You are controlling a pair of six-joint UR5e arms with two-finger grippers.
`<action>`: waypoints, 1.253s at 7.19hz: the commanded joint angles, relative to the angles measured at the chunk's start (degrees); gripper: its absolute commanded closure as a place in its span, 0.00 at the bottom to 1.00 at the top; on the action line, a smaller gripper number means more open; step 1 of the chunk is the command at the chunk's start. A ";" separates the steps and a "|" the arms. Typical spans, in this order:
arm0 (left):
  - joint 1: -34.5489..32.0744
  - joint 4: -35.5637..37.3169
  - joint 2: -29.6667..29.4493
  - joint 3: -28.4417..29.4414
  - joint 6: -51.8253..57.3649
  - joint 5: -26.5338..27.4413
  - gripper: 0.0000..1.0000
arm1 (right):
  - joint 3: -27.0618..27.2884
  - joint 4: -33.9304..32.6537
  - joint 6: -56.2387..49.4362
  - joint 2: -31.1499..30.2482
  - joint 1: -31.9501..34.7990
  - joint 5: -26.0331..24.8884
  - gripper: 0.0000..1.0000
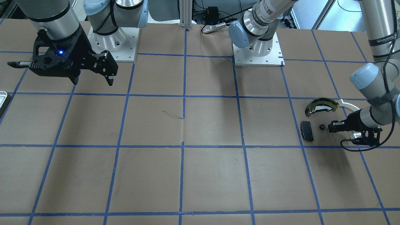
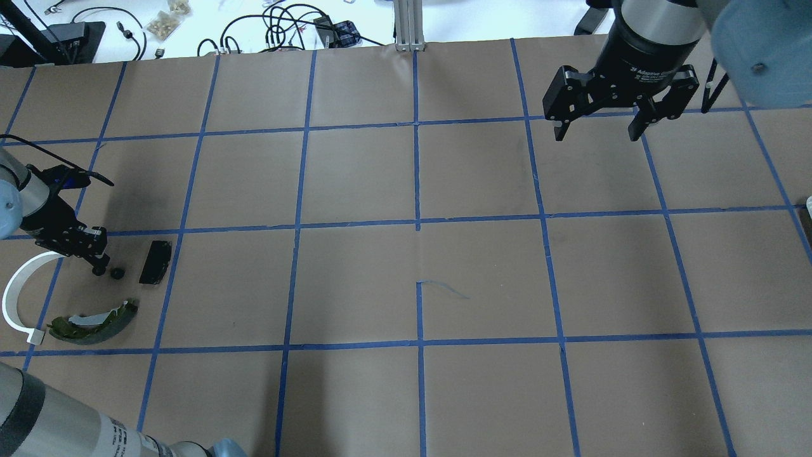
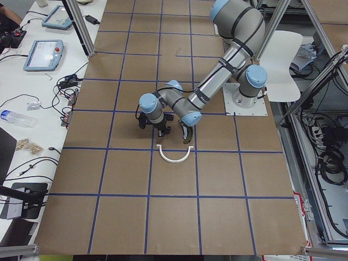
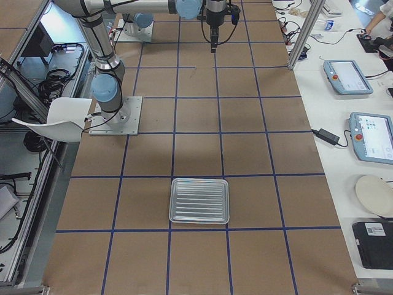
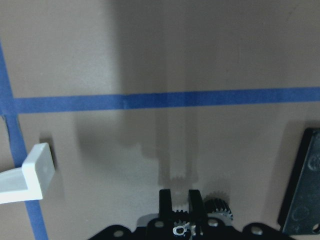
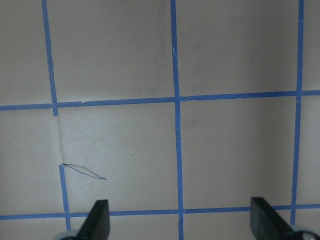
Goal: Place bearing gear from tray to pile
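My left gripper (image 5: 180,193) hovers low over the pile, its two narrow fingers shut on a small dark toothed bearing gear (image 5: 180,216). A second bearing gear (image 5: 219,207) lies on the paper just beside the fingers, also seen from the front (image 1: 322,127). Around the left gripper (image 2: 98,270) lie the dark brake pad (image 2: 155,261), the olive-gold brake shoe (image 2: 95,320) and the white plastic arc (image 2: 13,298). My right gripper (image 2: 596,135) hangs open and empty, high over the far side. The tray (image 4: 199,201) is bare.
The table is brown paper with a blue tape grid (image 2: 417,222). The two arm bases (image 1: 257,51) stand at the robot's edge. Cables and tablets lie on the white bench (image 4: 350,77) beyond the table. A small paper tear (image 6: 82,171) shows under the right wrist.
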 commanded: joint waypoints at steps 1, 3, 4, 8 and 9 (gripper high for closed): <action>0.00 0.37 0.00 -0.36 -0.02 0.18 0.49 | -0.06 -0.18 -0.15 0.00 -0.09 -0.15 0.00; 0.00 0.37 0.17 0.07 -0.02 0.27 0.19 | 0.03 -0.26 -0.15 0.00 -0.18 -0.07 0.00; 0.00 0.37 0.35 0.68 -0.02 0.35 0.19 | 0.03 -0.26 -0.15 0.00 -0.09 -0.07 0.00; -6.29 -7.41 5.08 7.00 -7.54 1.51 0.19 | 0.03 -0.18 -0.15 0.00 -0.18 0.02 0.00; -9.72 -11.54 7.01 10.06 -12.45 0.10 0.15 | 0.03 -0.18 -0.15 0.00 -0.18 0.02 0.00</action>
